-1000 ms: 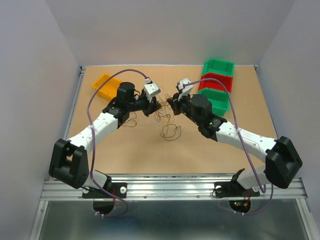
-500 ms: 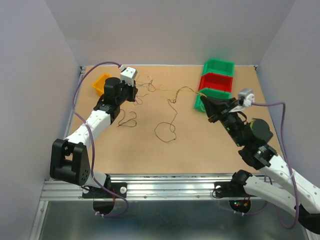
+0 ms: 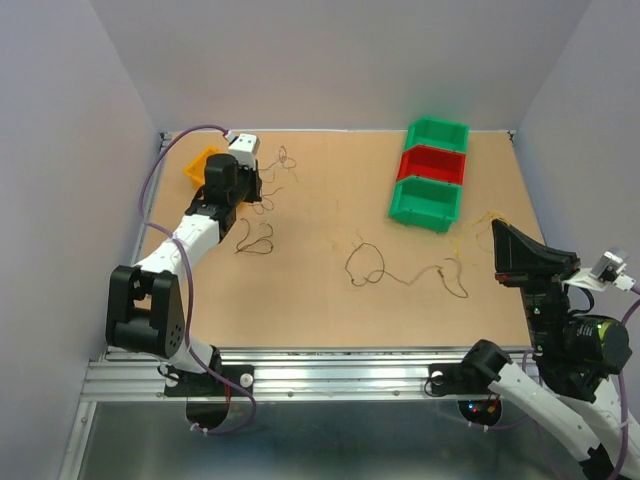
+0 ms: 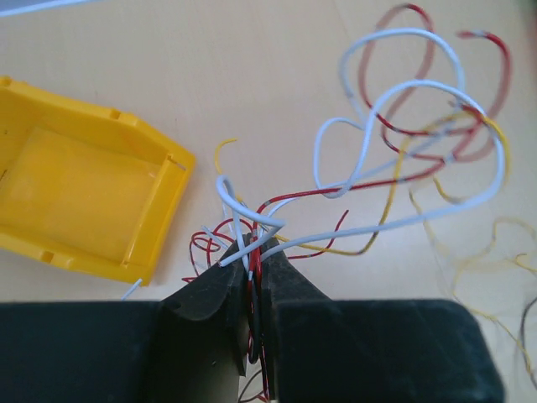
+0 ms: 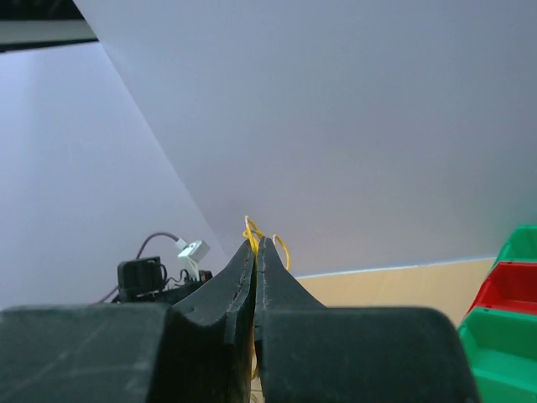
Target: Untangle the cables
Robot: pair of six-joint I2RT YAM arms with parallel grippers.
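Tan tabletop [image 3: 300, 300]; cables [image 4: 336, 193] in left pincer [image 4: 258, 252], yellow strand [image 5: 248, 225] in right pincer [image 5: 255, 248].

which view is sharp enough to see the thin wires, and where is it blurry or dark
Left wrist: sharpest on the cables, evenly lit, though the left gripper is a dark, soft mass at the bottom. Top external: even light, no glare, but the cables are faint hairlines on the table. Right wrist: the right gripper is dark and featureless, the bins at the edge blurred.
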